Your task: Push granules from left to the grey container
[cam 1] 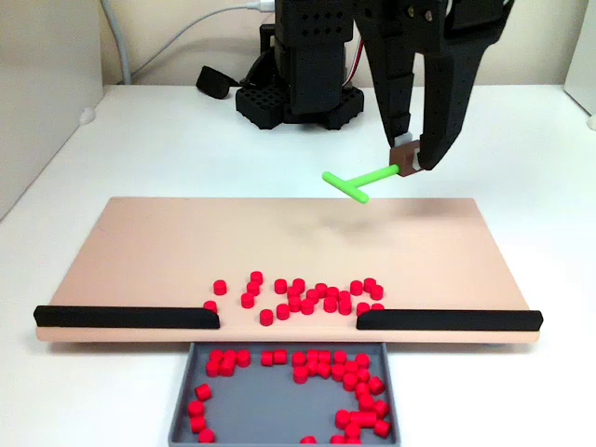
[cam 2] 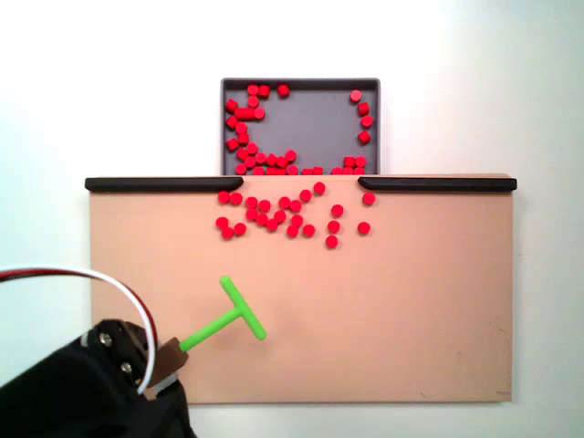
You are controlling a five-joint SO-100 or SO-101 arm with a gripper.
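In a fixed view, the shallow grey container (cam 1: 279, 410) with low walls sits nearest, on the white desk (cam 1: 168, 140), holding matte red granules (cam 1: 321, 365) along its edges. Beyond it, more granules (cam 1: 307, 296) lie scattered on the flat tan board (cam 1: 186, 242) between two black rails (cam 1: 126, 317). Farther back, the black gripper (cam 1: 414, 156) pinches a green T-shaped pusher stick (cam 1: 358, 182) above the board.

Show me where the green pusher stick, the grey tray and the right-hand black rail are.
Green pusher stick (cam 1: 346, 186): a fixed view, on its crossbar.
Grey container (cam 2: 310, 123): a fixed view from above, on its bare floor.
Right-hand black rail (cam 1: 447, 319): a fixed view, on the middle of the rail.
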